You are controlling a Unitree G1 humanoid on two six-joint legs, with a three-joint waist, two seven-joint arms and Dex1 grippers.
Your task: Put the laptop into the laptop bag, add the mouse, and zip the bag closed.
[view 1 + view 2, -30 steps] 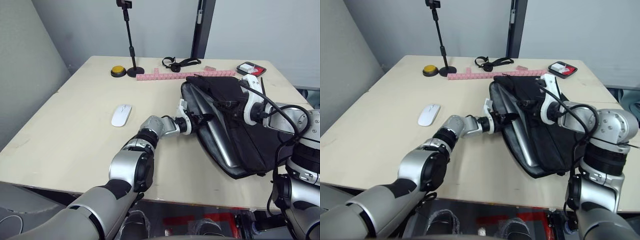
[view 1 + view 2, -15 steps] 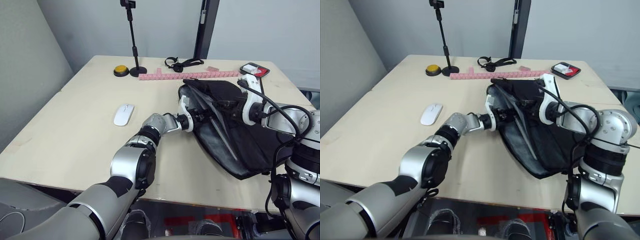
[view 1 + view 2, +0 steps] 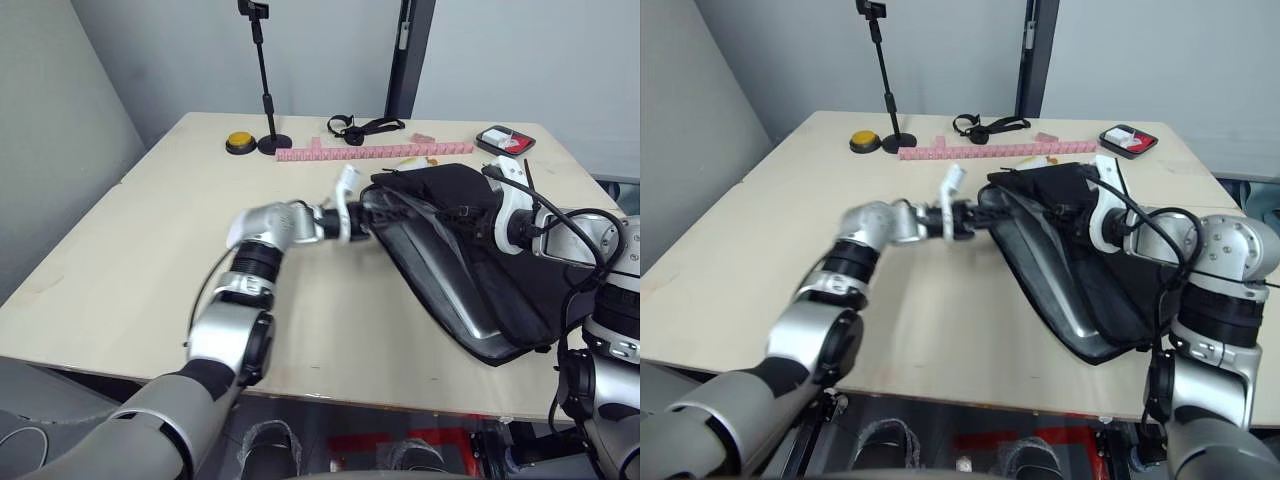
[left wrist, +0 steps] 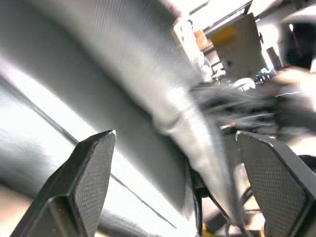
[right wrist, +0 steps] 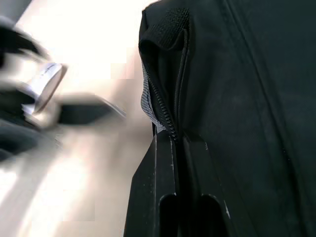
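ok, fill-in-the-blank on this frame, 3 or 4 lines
1. The right gripper is shut on the ____ edge of the laptop bag.
2. The left gripper has its fingers ____.
3. The silver laptop lies ____ the bag.
4. The yellow button sits beside the black ____ base.

Missing: zipper; open; inside; stand

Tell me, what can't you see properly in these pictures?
Large silver-grey metal laptop: mostly hidden inside the black fabric laptop bag, eye views.
Left gripper: blurred, eye views.
Small red-and-black thing at the table's far edge: too small to identify.
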